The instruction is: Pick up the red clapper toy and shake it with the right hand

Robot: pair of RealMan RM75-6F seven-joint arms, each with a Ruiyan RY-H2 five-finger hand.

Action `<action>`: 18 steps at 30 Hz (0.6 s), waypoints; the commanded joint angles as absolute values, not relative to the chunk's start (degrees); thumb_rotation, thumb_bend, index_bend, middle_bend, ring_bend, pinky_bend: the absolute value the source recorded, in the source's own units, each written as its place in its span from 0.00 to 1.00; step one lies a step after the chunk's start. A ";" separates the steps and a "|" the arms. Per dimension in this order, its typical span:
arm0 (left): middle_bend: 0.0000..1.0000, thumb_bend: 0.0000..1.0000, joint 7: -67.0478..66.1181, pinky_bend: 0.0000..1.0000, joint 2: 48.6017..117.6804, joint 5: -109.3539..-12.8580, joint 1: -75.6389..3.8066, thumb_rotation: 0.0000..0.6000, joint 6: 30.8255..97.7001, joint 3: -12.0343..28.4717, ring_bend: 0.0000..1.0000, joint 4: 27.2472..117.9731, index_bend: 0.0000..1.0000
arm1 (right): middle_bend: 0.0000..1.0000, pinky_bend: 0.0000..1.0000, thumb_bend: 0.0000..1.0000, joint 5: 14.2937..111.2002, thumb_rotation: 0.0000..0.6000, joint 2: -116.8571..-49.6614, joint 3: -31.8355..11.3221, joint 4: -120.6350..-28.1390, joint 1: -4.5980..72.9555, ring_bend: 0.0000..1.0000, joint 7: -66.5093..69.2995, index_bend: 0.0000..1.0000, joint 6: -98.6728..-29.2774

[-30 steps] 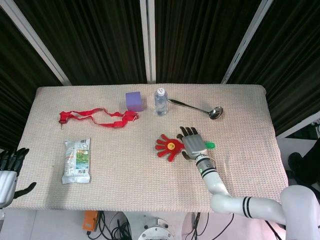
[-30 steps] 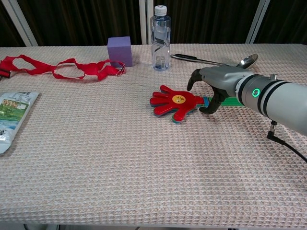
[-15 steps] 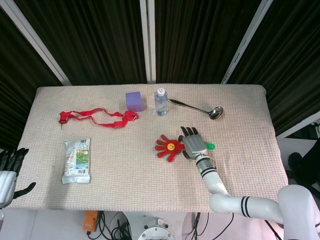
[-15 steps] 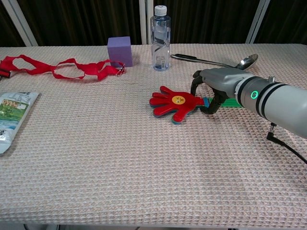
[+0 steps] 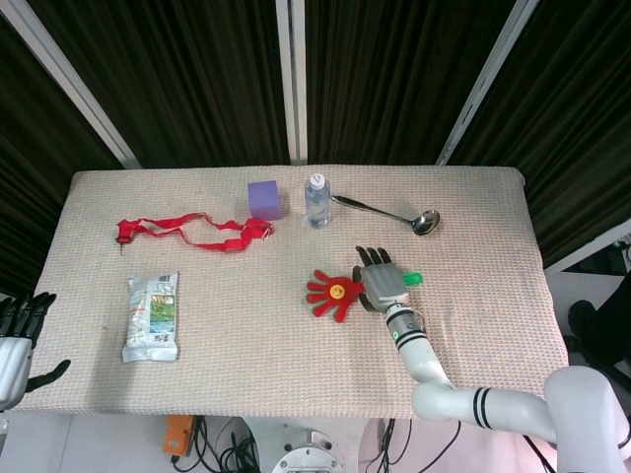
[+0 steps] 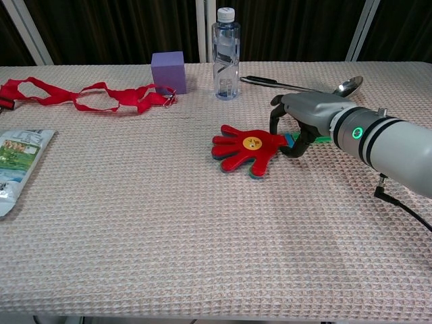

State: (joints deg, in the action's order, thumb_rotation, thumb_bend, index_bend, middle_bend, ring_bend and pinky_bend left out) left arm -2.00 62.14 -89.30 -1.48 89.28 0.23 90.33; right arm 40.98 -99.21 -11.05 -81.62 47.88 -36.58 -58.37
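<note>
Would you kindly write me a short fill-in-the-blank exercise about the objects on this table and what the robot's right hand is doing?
1. The right hand closes its fingers on the clapper toy at its ____ handle.
2. The cube beside the water bottle is ____ in colour.
3. The metal utensil lying right of the bottle is a ____.
4. The red strap lies ____ of the cube in the chest view.

Missing words: green; purple; ladle; left
</note>
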 commanded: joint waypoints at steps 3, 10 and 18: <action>0.07 0.12 -2.00 0.01 62.26 -89.22 -1.44 1.00 89.24 0.23 0.00 90.23 0.06 | 0.07 0.00 0.33 41.40 1.00 -99.38 -11.00 -81.22 47.66 0.00 -36.19 0.54 -58.40; 0.07 0.12 -1.84 0.01 62.45 -89.02 -1.30 1.00 89.18 0.21 0.00 89.95 0.06 | 0.14 0.00 0.33 43.45 1.00 -99.40 -11.00 -80.58 46.77 0.00 -34.10 0.65 -58.82; 0.07 0.12 -1.82 0.01 62.50 -89.20 -1.21 1.00 89.43 0.25 0.00 89.97 0.06 | 0.35 0.00 0.35 49.45 1.00 -98.30 -12.02 -81.41 44.61 0.06 -26.71 0.80 -60.06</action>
